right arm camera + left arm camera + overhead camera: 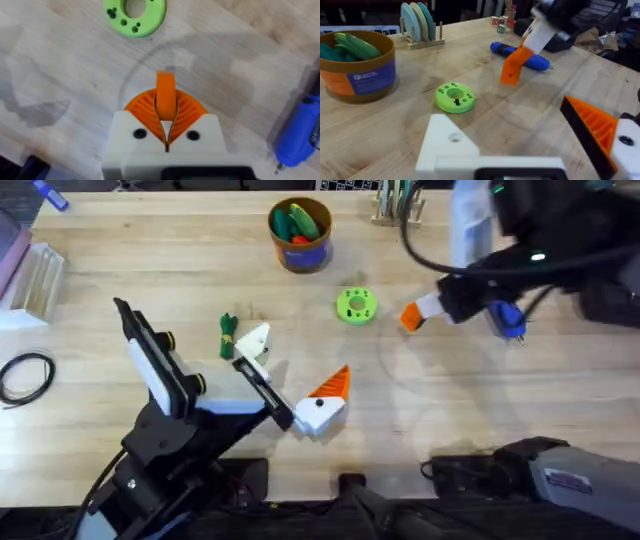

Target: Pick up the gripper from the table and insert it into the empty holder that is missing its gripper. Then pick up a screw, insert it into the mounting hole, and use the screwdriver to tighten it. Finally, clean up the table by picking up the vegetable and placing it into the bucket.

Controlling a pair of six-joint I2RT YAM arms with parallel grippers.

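Step in hand: first one, fitting the loose orange tip. The right gripper (166, 112) has its two orange pads pressed together on the orange gripper tip (165, 95), which stands up between them, lifted clear of the table (90, 440) toward its right half. The left gripper (290, 375) rests low near the front middle, fingers spread wide apart: one finger carries its orange pad (333, 383), the other is the bare white holder (447, 142) with its mounting hole open. Green disc (356, 306) with screws lies between the two arms. Screwdriver (520, 55) lies on the table beyond the right gripper. Vegetable (228, 336) sits beside the left fingers; bucket (300, 235) near the back edge.

Next move, as I judge it: carry the tip across to the bare holder, align and seat it.
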